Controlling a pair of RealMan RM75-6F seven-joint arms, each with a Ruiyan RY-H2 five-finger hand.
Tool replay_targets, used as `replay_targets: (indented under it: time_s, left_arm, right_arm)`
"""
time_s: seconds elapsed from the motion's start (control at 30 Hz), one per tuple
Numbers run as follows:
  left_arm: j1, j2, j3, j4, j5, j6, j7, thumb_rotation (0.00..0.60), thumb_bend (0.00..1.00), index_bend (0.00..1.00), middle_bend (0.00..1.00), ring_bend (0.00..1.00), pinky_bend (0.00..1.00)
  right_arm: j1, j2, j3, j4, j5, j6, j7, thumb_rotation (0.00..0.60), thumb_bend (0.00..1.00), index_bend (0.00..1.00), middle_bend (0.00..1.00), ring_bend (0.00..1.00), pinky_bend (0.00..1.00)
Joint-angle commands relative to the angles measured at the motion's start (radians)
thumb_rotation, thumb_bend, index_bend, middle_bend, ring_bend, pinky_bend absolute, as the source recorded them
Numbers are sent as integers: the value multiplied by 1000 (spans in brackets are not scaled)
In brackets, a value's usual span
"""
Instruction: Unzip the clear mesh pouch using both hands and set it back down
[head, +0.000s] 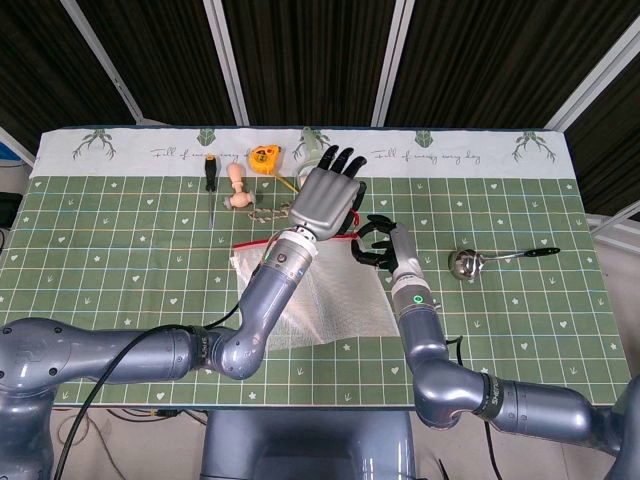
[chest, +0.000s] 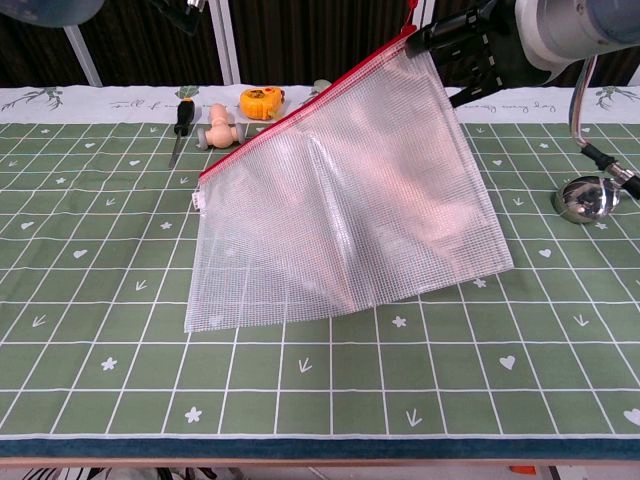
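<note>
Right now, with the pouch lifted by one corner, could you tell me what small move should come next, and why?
Probably draw the red zipper pull, pinched in the left hand, leftward along the zipper edge. The right hand holds the clear mesh pouch raised at its right corner, and the zip looks closed.

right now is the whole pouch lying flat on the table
No, the right hand holds one corner of the mesh pouch up, so its red zipper edge slants above the table.
</note>
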Motion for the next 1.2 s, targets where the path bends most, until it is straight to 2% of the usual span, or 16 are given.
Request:
replay_targets:
  time_s: [0.03,0.77,1.2]
  left_arm:
    - [2,3,2,-3,-1,3,0,600,456,594,134,0,0]
    - [77,63,52,-98,10,14,-36,600,456,593,134,0,0]
    - [107,81,71,-105,11,3,-58,600,456,594,134,0,0]
  right_arm:
    - [-1,3,1,-7,1,-3,-1,600,547,636,185,59,271]
    - [-24,47,44,-47,29,-12,24,600,544,641,189,59,271]
    - [-29,74,82,-67,60,-13,50,600,544,650,197,59,271]
